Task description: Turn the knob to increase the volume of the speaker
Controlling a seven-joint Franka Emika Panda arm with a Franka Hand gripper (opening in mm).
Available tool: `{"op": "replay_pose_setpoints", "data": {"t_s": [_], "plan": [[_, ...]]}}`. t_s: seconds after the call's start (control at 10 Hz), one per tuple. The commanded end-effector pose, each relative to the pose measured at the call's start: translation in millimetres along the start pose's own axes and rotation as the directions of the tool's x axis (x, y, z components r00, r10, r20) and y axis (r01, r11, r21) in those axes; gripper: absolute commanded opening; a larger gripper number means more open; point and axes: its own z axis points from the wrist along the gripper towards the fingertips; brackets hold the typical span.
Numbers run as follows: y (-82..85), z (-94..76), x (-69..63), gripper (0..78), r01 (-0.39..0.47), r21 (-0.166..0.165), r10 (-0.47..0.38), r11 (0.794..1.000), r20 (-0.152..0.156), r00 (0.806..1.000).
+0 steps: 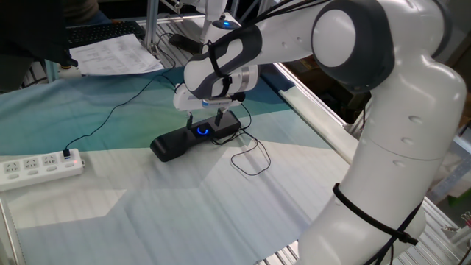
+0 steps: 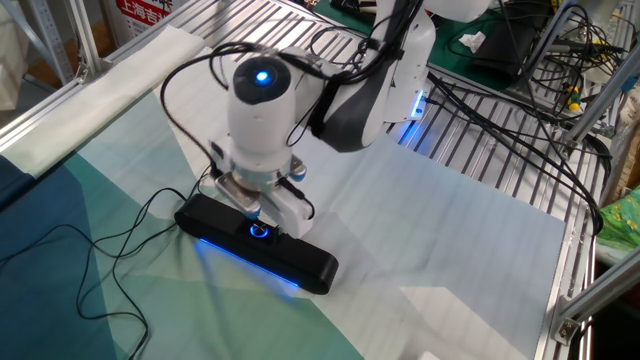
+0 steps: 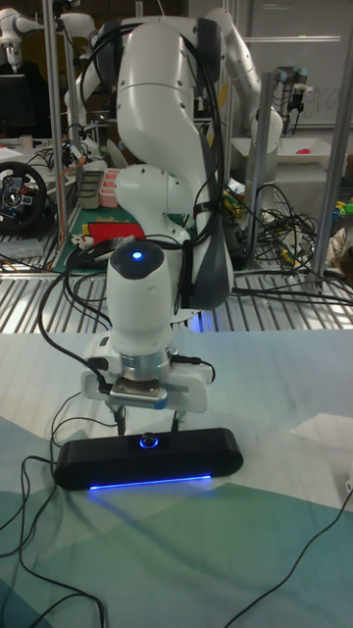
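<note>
The speaker [image 1: 173,143] [image 2: 300,262] [image 3: 147,461] is a long slim black bar lying on the green and white cloth, with a blue strip glowing along its front. On its top sits the knob [image 1: 202,132] [image 2: 259,231] [image 3: 149,442], a small black dial with a blue ring. My gripper [image 1: 205,118] [image 2: 262,212] [image 3: 147,419] points straight down just above the knob. It is open, with one finger on each side of the dial and wider apart than it. Nothing is held between the fingers.
A thin black cable [image 1: 250,158] loops on the cloth to the right of the speaker. A white power strip [image 1: 40,165] lies at the left edge, with another cable running to it. Papers [image 1: 114,55] lie at the back. A metal grating [image 2: 480,150] borders the cloth.
</note>
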Motion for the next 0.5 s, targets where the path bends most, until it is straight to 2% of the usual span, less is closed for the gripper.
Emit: {"op": "replay_pose_setpoints", "data": {"t_s": [0.1,0.5], "plan": [[0.5,-1.3,-0.6,77.4,0.047,-0.004,-0.047,0.999,0.006,0.999],[1.5,0.1,-0.1,77.4,0.104,-0.006,-0.104,0.995,0.0,0.995]]}}
